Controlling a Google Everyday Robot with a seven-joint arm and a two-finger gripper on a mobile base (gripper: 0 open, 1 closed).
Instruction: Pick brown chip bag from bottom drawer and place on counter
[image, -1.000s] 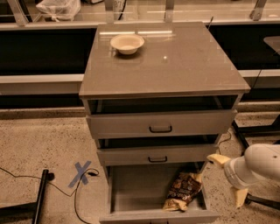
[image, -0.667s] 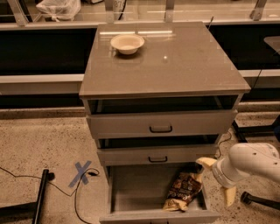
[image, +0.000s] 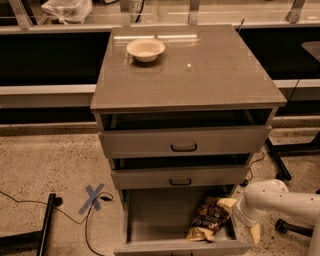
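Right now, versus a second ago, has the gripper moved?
Yes. The gripper has shifted down against the fixed bottom drawer. It now reaches over the drawer's right edge, close beside the brown chip bag.

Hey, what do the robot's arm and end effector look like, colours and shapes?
The arm is a smooth, rounded white tube with a bulbous joint; no cables or markings show on it. Its end effector, at the right side of the open bottom drawer beside the brown chip bag, has two blunt, pale yellow fingers.
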